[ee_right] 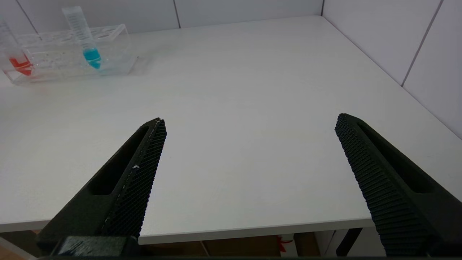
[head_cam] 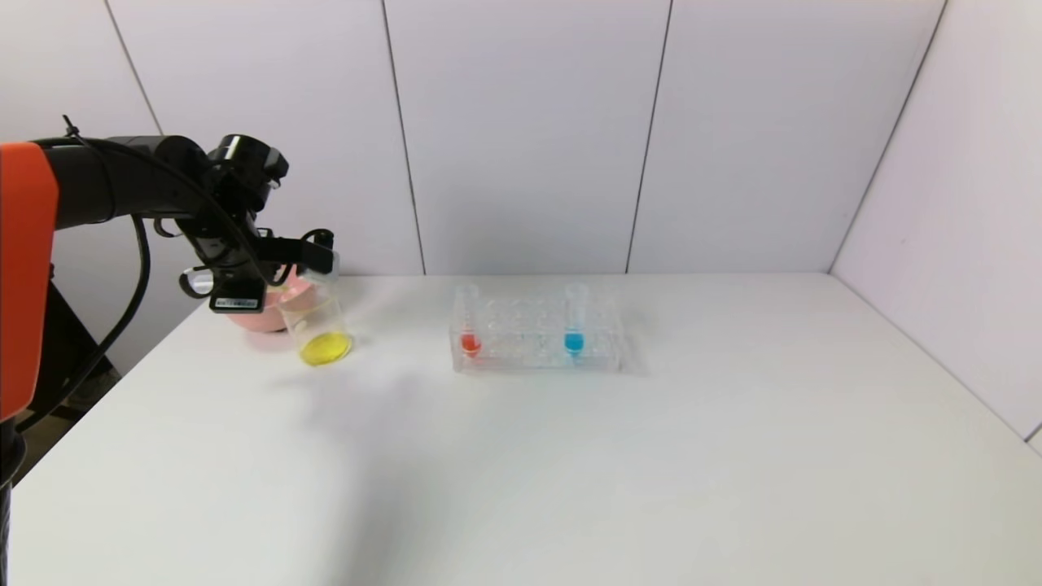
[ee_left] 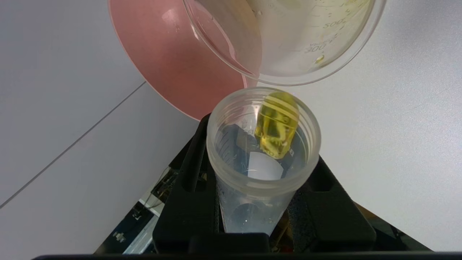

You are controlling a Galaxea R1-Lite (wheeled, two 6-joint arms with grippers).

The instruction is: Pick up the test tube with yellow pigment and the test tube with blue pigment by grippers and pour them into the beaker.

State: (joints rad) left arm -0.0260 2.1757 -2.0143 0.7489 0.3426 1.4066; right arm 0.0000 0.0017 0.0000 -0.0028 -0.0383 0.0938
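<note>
While the right gripper (ee_right: 249, 124) hangs open, the left gripper (ee_left: 261, 202) clamps the test tube with yellow pigment (ee_left: 261, 155), tipped over the beaker (head_cam: 319, 330).

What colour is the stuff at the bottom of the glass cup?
Yellow. The beaker holds a yellow pool at its bottom, clearest in the head view.

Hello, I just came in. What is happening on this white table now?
The left claw grips the slim clear test tube with yellow pigment, tipped at the small clear glass beaker, where yellow liquid already lies. A pink bowl stands beside the beaker. The clear test tube with blue pigment waits in the clear rectangular rack with a red-bottomed tube. The right claw hangs open near the table's edge.
</note>
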